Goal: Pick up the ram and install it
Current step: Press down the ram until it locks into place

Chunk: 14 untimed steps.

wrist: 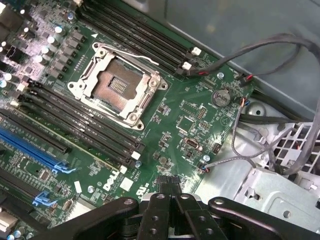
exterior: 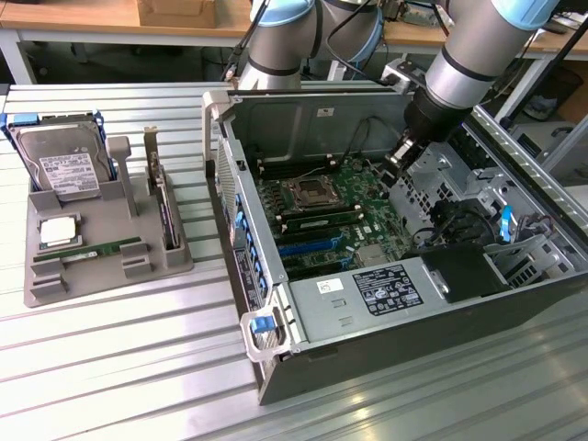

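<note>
Hand (exterior: 401, 154) hung inside open computer case (exterior: 276, 317), above motherboard (wrist: 175, 125), fingers together and empty. Ram (exterior: 87, 253) lay flat in grey parts holder (exterior: 156, 266) on desk (exterior: 138, 367), well apart toward the exterior view's left, long axis running roughly left-right. Case side wall stood between. Near ram: hard drive (exterior: 60, 170), processor chip (exterior: 57, 230).

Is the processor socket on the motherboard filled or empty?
Empty. In the wrist view the processor socket shows bare contacts inside its metal frame, with no chip seated. A square silver processor sits out on the grey holder.
</note>
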Available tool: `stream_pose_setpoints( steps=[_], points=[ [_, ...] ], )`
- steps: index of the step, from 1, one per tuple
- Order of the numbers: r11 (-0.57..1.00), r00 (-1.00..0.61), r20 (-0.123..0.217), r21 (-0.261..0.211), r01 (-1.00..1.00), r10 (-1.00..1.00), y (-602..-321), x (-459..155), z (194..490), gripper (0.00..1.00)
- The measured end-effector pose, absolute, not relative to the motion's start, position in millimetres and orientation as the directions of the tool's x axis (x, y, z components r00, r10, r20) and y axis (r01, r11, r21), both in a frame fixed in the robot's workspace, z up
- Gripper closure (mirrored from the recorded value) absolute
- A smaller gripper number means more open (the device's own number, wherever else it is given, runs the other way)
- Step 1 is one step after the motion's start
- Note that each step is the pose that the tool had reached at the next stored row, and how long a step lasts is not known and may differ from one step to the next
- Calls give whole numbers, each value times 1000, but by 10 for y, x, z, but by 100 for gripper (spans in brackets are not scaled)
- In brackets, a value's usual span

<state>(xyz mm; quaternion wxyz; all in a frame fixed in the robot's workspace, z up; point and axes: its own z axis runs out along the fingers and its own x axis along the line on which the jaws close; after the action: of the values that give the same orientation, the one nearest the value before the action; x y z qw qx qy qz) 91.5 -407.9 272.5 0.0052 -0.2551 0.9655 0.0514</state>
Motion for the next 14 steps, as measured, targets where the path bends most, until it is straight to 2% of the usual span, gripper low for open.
stream_pose_setpoints(
  steps=[14],
  points=[
    [958,-962,-36,96,-272,-270,-4079,915,2723,90]
  ],
)
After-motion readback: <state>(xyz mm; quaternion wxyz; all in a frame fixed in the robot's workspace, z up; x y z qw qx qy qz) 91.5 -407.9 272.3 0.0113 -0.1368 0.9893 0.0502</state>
